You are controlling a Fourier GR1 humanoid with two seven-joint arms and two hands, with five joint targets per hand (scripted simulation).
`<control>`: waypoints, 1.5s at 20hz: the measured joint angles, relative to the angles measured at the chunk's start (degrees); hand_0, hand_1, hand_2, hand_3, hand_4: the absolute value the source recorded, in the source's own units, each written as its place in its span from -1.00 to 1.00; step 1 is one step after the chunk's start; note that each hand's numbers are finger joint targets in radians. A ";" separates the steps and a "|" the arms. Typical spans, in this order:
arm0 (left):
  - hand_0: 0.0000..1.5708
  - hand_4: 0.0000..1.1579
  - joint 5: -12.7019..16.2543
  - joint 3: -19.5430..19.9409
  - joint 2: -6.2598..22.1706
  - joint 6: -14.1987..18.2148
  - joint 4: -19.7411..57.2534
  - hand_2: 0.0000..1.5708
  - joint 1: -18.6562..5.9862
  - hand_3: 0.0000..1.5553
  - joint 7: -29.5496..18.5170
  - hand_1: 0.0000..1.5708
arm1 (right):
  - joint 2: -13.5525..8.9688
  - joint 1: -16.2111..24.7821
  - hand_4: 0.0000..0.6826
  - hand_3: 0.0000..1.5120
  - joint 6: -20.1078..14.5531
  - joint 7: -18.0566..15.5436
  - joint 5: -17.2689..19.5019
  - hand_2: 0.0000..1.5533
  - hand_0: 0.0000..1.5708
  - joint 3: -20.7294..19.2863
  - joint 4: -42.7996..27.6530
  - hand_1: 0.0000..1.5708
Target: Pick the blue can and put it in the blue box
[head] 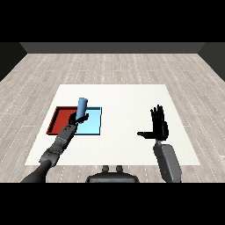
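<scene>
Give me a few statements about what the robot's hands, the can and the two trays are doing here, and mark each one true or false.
1. The left hand is curled round the blue can. True.
2. The right hand also holds a can. False: it holds nothing, its fingers straight, above the white table.
3. The red tray lies to the right of the light blue tray. False: the red one is on the left, right beside the blue one.
4. The can is lying flat inside the red tray. False: it is roughly upright in the hand.
5. The held can is over the trays. True.
</scene>
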 measured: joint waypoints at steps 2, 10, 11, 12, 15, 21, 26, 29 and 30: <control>0.94 0.57 -1.18 -0.50 -1.36 1.12 3.06 0.78 -1.33 0.47 1.59 0.94 | 0.34 -0.88 -1.00 -1.00 0.78 -0.79 -0.20 -1.00 -1.00 -0.45 2.35 -1.00; 1.00 0.21 -4.16 -1.79 -3.00 -0.45 9.59 0.88 -3.73 -1.00 4.95 1.00 | 0.57 -1.64 -1.00 -1.00 2.39 -1.88 -0.91 -1.00 -1.00 -2.06 5.35 -1.00; 1.00 0.09 -4.00 -1.50 -3.07 -0.66 9.71 0.89 -3.84 -1.00 5.19 1.00 | 0.53 -1.64 -1.00 -1.00 2.60 -1.93 -1.05 -1.00 -1.00 -2.25 5.49 -1.00; 0.84 -0.11 -3.69 -1.07 -2.99 -1.00 9.41 0.77 -3.50 -1.00 4.41 0.84 | 0.34 -1.42 -1.00 -1.00 3.20 -2.42 -1.07 -1.00 -1.00 -2.40 5.83 -1.00; -1.00 0.02 -5.13 -2.09 -3.02 -1.84 10.07 -1.00 -3.89 -1.00 5.10 -1.00 | 0.35 -1.36 -1.00 -1.00 3.23 -2.64 -0.89 -1.00 -1.00 -2.70 5.80 -1.00; -1.00 -1.00 -6.10 -2.13 -4.76 1.97 10.42 -1.00 -3.86 -1.00 5.84 -1.00 | 1.83 -0.14 -1.00 -1.00 3.22 -2.46 -0.82 -1.00 -1.00 -1.74 4.16 -1.00; -1.00 -1.00 -2.28 2.41 -5.42 10.68 5.91 -1.00 -0.78 -1.00 -2.27 -1.00 | 2.05 -0.86 -1.00 -1.00 3.79 -2.24 -1.20 -1.00 -1.00 -1.86 3.93 -1.00; -1.00 -1.00 -0.01 5.17 -4.95 13.36 0.81 -1.00 1.02 -1.00 -10.56 -1.00 | 2.12 -1.45 -1.00 -1.00 3.59 -1.49 -1.47 -1.00 -1.00 -1.98 3.72 -1.00; -1.00 -1.00 0.62 5.84 -4.90 13.05 -1.30 -1.00 1.68 -1.00 -13.49 -1.00 | 2.16 -1.33 -1.00 -1.00 3.80 -1.68 -1.51 -1.00 -1.00 -1.99 3.71 -1.00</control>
